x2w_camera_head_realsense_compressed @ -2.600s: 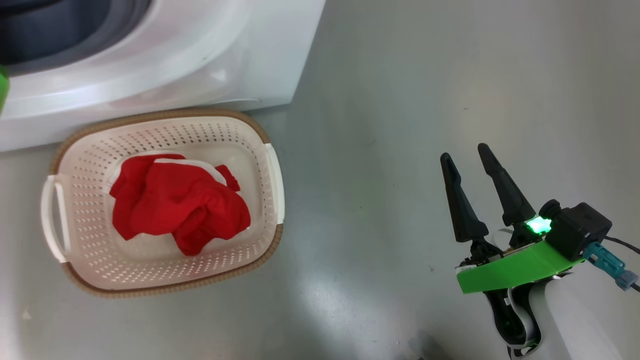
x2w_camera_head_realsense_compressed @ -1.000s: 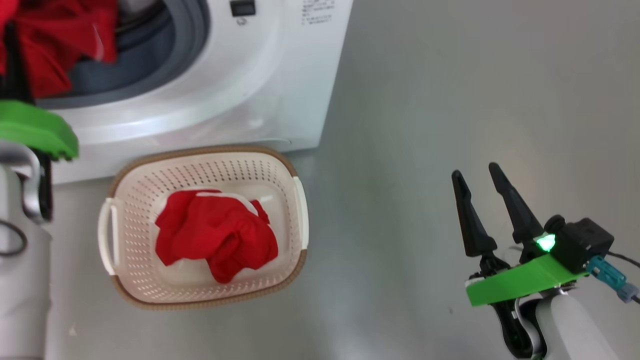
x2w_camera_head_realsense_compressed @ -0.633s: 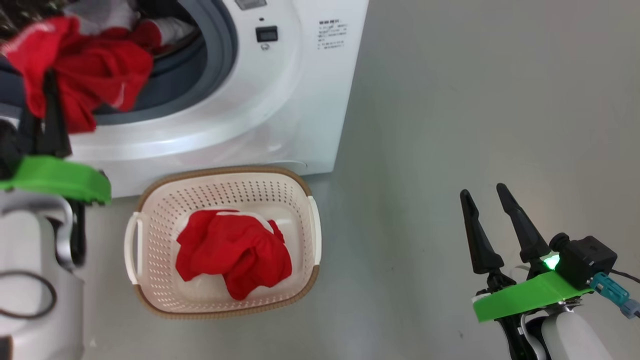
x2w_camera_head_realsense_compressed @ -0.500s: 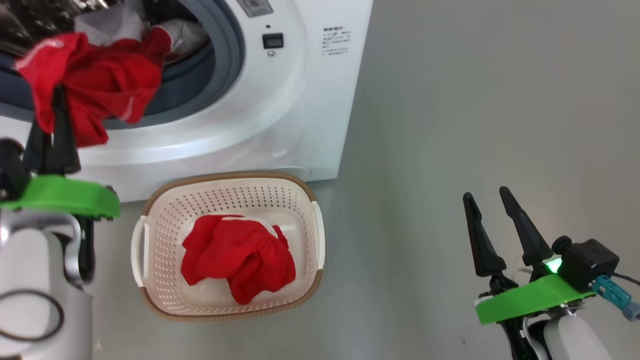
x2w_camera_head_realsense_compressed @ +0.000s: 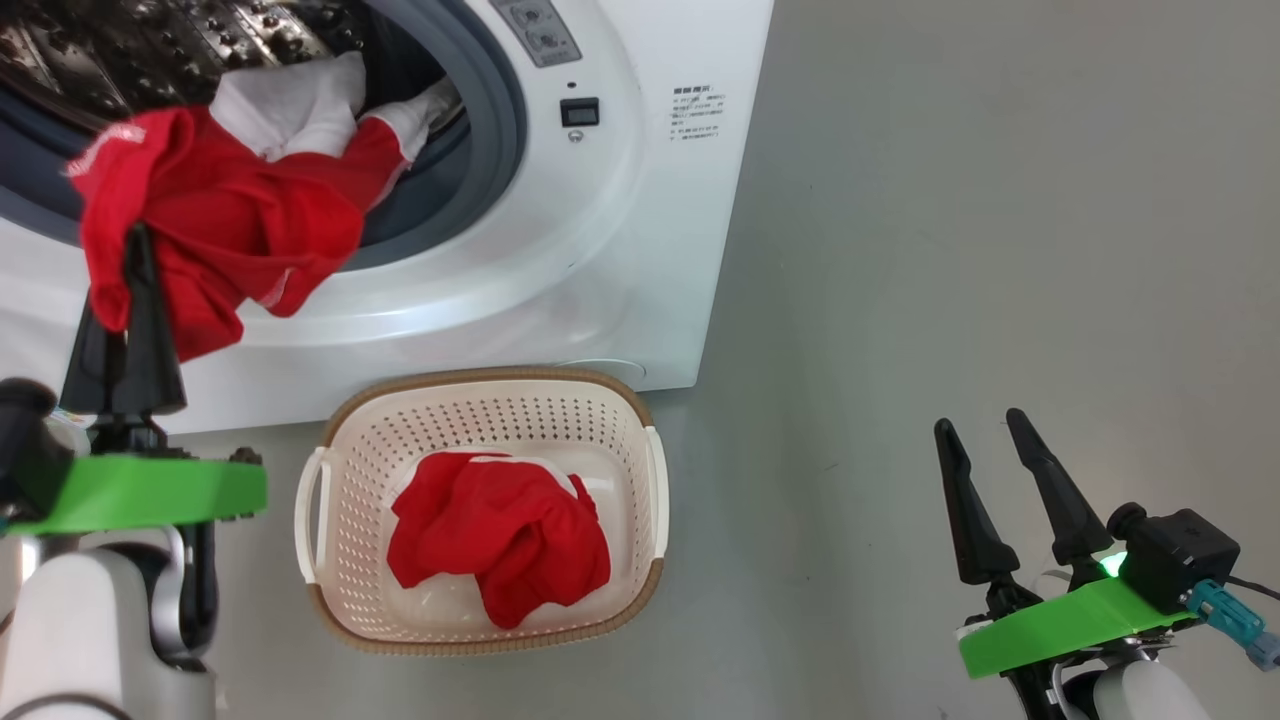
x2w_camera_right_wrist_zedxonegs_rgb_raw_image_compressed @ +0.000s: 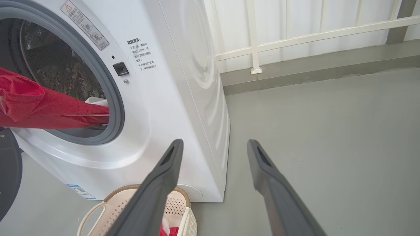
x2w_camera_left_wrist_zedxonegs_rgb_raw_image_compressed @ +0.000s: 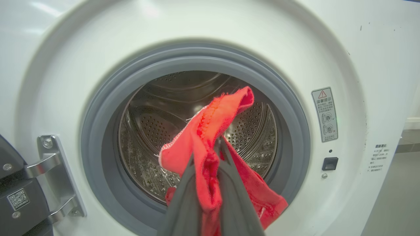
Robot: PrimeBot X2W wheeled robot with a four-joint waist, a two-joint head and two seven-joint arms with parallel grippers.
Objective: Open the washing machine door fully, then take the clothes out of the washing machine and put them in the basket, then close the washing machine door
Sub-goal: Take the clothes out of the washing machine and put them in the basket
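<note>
Here left gripper [x2w_camera_head_realsense_compressed: 137, 258] clamps clothes [x2w_camera_head_realsense_compressed: 232, 215]; right gripper [x2w_camera_head_realsense_compressed: 979, 424] spread, empty.

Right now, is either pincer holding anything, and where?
Left pincer pinches the red garment trailing from the drum by a bunched edge; right pincer holds nothing.

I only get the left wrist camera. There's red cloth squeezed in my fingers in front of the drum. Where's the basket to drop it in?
Observer: The basket sits on the floor, right up against the washing machine's front.
Operator: Is my cloth all the way out?
Observer: No. In the head view the held cloth stretches back into the drum, where its white part lies.
Operator: What's my other hand doing?
Observer: The right gripper is open and holds nothing, over the floor to the right of the basket.
</note>
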